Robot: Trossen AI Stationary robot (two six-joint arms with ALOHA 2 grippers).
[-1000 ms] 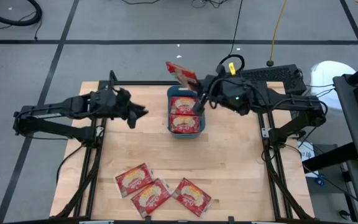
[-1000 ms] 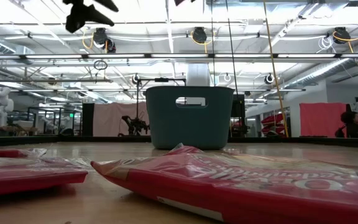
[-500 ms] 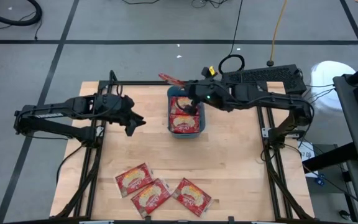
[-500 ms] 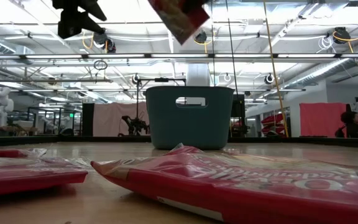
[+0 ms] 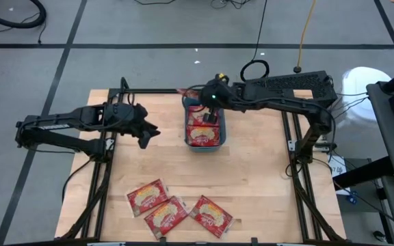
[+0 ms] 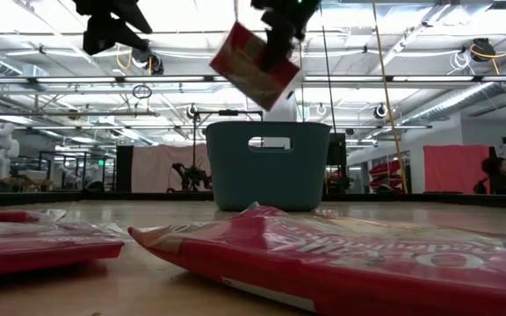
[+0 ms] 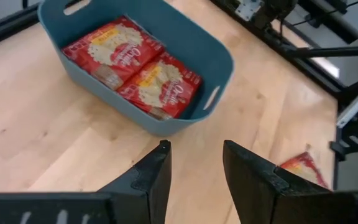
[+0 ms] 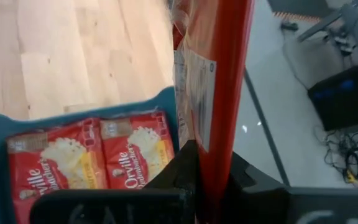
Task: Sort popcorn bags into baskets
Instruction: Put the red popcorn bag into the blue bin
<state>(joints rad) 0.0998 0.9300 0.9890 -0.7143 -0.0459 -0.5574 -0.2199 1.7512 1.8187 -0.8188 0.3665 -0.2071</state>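
A teal basket (image 5: 204,145) stands at the table's far middle, with two red popcorn bags (image 7: 132,68) lying flat side by side in it. My right gripper (image 6: 278,39) hangs above the basket's far end, shut on another red bag (image 6: 255,66). My left gripper (image 7: 194,149) hovers open with nothing between its fingers, left of the basket (image 7: 225,59) and well above the table. Three more bags (image 5: 176,208) lie flat near the table's front edge. My right gripper pinches the bag between its two fingers (image 8: 188,165), the flat faces against the pads, so the bag (image 8: 219,106) shows edge-on in the wrist view. The fingers slant down from the table's right. The bag hangs tilted below them, clear of the basket (image 6: 269,175).
Bare wood lies between the basket and the three front bags. One of those bags (image 6: 341,259) lies right in front of the low camera. The arms' black frame rails (image 5: 101,171) run along both table sides. A person sits far off in the room (image 6: 496,174).
My right gripper has come down over the basket's far end, tipping as it went. The bag it holds has sunk with it and now hangs tilted just above the basket.
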